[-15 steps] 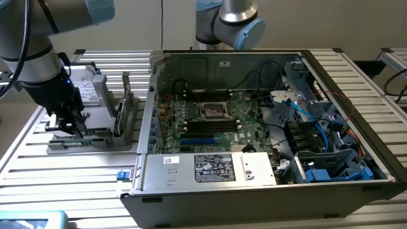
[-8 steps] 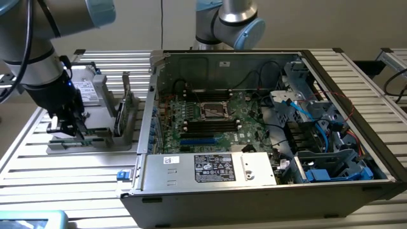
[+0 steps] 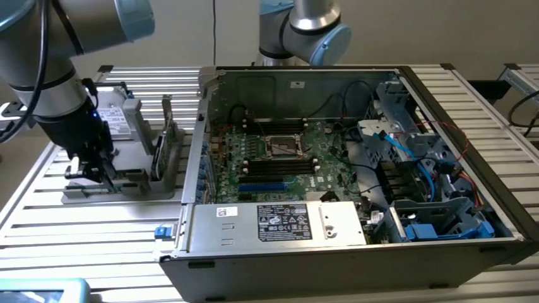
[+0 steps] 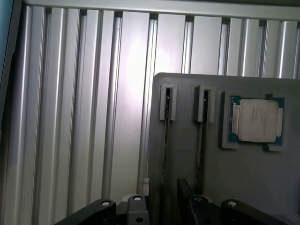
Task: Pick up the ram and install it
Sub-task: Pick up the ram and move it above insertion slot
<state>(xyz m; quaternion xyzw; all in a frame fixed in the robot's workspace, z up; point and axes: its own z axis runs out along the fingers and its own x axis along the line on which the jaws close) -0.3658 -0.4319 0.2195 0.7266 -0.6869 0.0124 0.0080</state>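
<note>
Two ram sticks stand on edge in the slots of a grey holder (image 4: pixel 187 93); one ram (image 4: pixel 165 136) runs toward the gap between my fingers, the other ram (image 4: pixel 201 136) lies beside it. In the exterior view the ram sticks (image 3: pixel 163 146) rise from the holder (image 3: pixel 126 189) on the exterior view's left. My gripper (image 4: pixel 163 208) hangs open over the holder's end, its jaws on either side of the first stick's line and nothing held. That gripper (image 3: pixel 91 173) is well away from the motherboard's black slots (image 3: pixel 278 166).
A square silver processor chip (image 4: pixel 258 120) rests in the holder beside the sticks. The open computer case (image 3: pixel 337 246) fills the middle, with cables and blue drive bays (image 3: pixel 442 224) at the exterior view's right. A second arm (image 3: pixel 303 28) stands behind the case. The table is ribbed aluminium (image 4: pixel 93 117).
</note>
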